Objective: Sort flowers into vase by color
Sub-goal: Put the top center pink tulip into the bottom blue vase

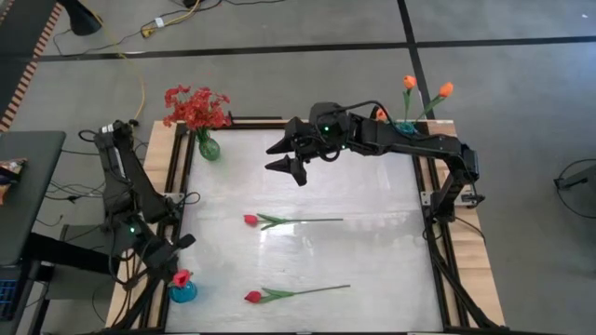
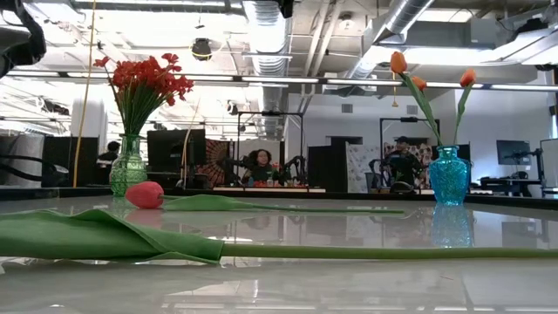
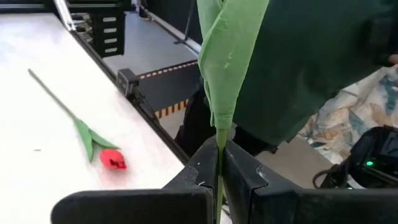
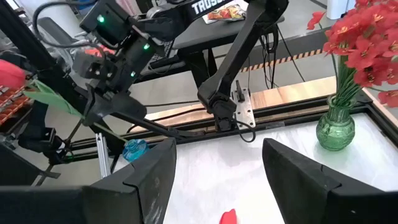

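tulip stem (image 3: pixel 218 155) clamped between left claw (image 3: pixel 219 180) fingers; right claw (image 4: pixel 214 168) apart

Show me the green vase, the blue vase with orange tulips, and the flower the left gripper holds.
green vase (image 1: pixel 209 148), high view, glass body.
blue vase (image 2: pixel 449 177), low view, belly.
held tulip (image 3: pixel 219 158), left wrist view, stem.
left gripper (image 3: pixel 221 171), left wrist view, between fingertips.

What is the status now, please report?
Left gripper shut on a tulip stem above the blue vase. Right gripper open, empty, mid-table. Two pinkish-red tulips still lying flat.
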`<control>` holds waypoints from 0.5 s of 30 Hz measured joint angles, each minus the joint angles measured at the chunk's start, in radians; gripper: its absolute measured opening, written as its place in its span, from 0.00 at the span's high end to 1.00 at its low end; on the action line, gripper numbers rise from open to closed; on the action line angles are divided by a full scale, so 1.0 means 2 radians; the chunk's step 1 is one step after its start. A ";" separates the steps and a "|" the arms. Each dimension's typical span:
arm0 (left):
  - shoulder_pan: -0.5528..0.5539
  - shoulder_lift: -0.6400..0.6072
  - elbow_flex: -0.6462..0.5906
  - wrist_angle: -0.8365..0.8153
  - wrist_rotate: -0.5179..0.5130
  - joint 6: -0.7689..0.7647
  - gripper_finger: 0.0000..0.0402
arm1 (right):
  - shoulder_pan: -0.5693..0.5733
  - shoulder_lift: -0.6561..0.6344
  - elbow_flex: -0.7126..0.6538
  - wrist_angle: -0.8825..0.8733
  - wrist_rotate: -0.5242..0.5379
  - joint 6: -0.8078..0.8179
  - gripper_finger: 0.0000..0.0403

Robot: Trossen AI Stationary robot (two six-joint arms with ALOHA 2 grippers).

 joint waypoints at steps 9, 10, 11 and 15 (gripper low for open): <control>-0.023 0.019 -0.008 0.001 -0.033 0.000 1.00 | -0.002 0.000 0.000 0.022 0.000 0.000 0.34; -0.027 0.019 -0.016 0.008 -0.037 0.000 1.00 | -0.002 0.000 0.000 0.023 0.000 0.000 0.34; -0.030 0.018 -0.026 0.020 -0.039 -0.002 1.00 | -0.002 0.000 0.000 0.024 0.000 0.000 0.34; -0.040 0.007 -0.078 0.088 -0.040 -0.025 1.00 | -0.002 0.000 0.000 0.023 0.000 0.012 0.34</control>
